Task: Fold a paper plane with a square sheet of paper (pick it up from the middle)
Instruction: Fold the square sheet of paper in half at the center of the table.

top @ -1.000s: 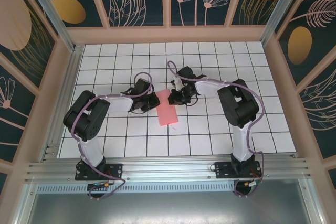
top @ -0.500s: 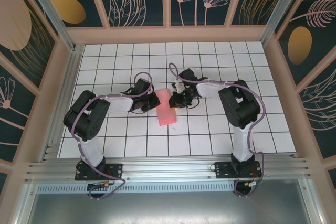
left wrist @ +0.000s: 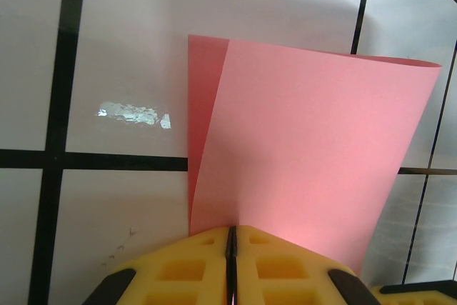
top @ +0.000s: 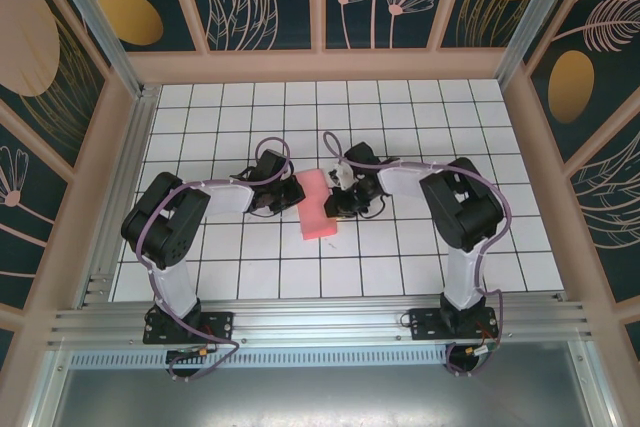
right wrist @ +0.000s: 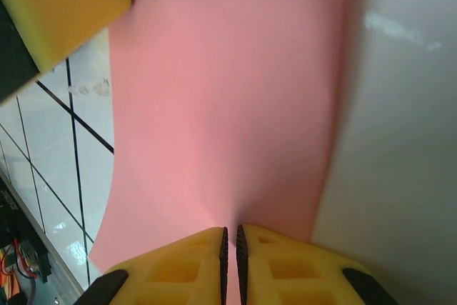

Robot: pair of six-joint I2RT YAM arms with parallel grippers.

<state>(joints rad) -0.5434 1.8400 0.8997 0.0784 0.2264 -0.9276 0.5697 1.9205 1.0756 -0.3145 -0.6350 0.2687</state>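
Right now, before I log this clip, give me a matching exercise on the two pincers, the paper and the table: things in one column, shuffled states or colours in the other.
Things
1. left pincer
2. right pincer
3. paper
4. table

States
A. white tiles with black lines
B. shut on the paper's left side in the overhead view
C. pink, doubled over, two layers showing
D. slightly open, sliding along the paper's right side in the overhead view

Pairs: 1-B, 2-D, 3-C, 4-A

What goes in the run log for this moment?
sheet: doubled over, two layers showing | left jaws: shut on sheet edge | right jaws: slightly open, sliding along sheet
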